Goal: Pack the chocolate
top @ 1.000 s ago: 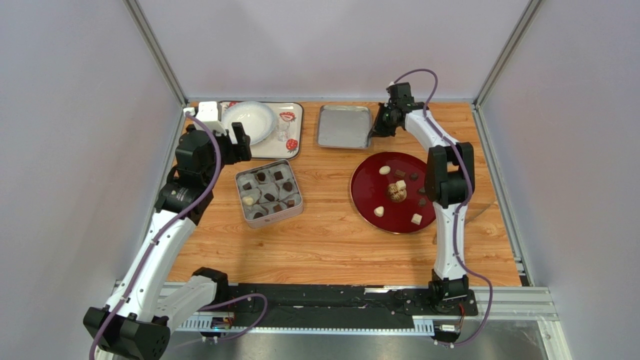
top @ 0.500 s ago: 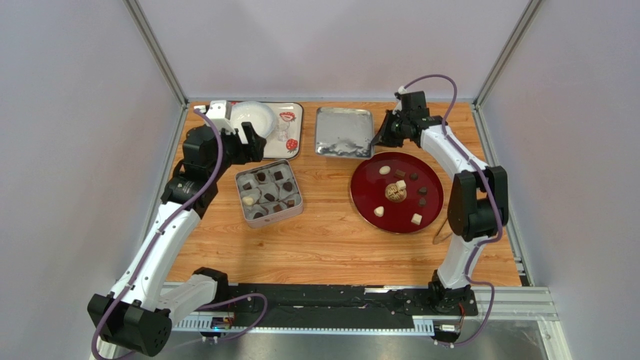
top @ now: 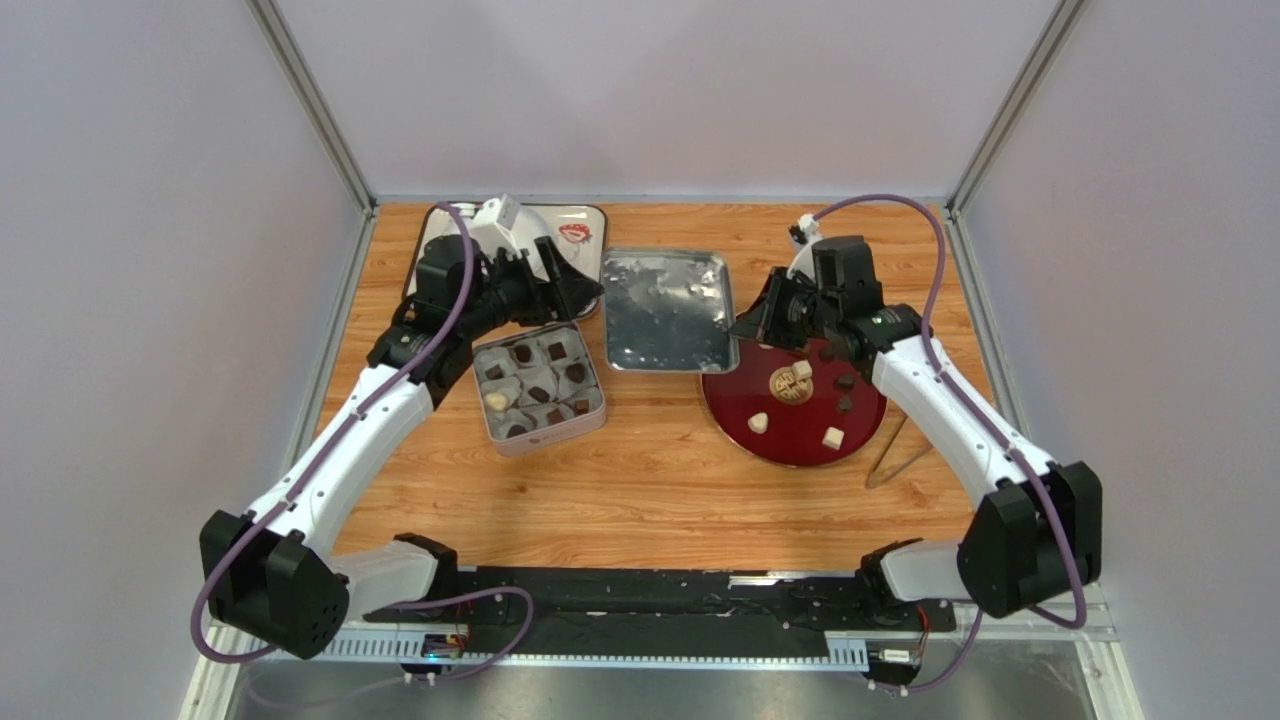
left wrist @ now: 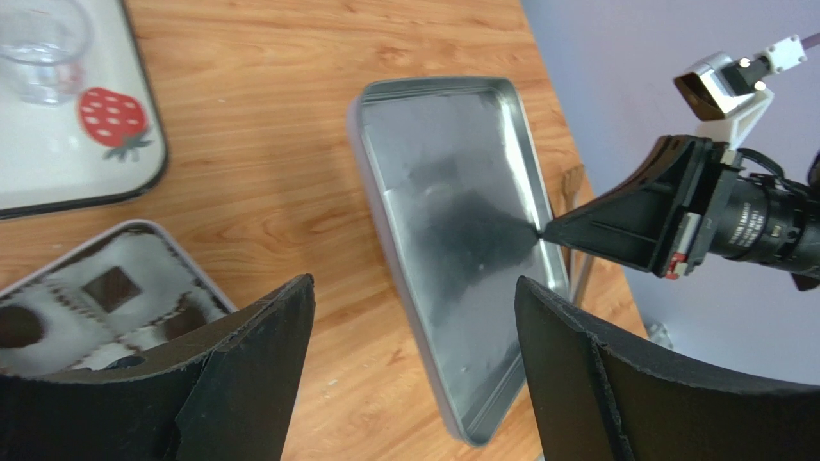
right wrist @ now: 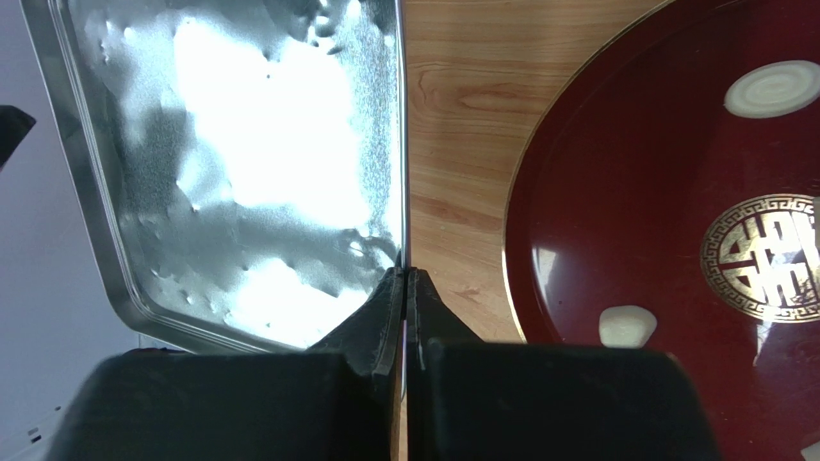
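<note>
The chocolate is in two places. Several dark pieces sit in grey paper cups in the open tin (top: 538, 387), whose corner shows in the left wrist view (left wrist: 115, 288). A few brown and cream pieces (top: 759, 423) lie on the red plate (top: 736, 393), and cream ones (right wrist: 770, 88) also appear in the right wrist view. My right gripper (top: 744, 324) (right wrist: 405, 274) is shut on the right rim of the silver lid (top: 669, 308) (right wrist: 260, 163) (left wrist: 452, 230), holding it tilted between tin and plate. Just left of the lid, my left gripper (top: 579, 285) (left wrist: 414, 288) is open and holds nothing.
A white strawberry-print tray (top: 579, 233) (left wrist: 96, 125) with a white bowl and a small glass (left wrist: 38, 48) stands at the back left. Metal tongs (top: 894, 450) lie right of the red plate (right wrist: 626, 192). Grey walls enclose the table.
The right arm has carried the lid from the back of the table forward and left, toward the tin. The left arm has swung right, from the white tray toward the lid.
</note>
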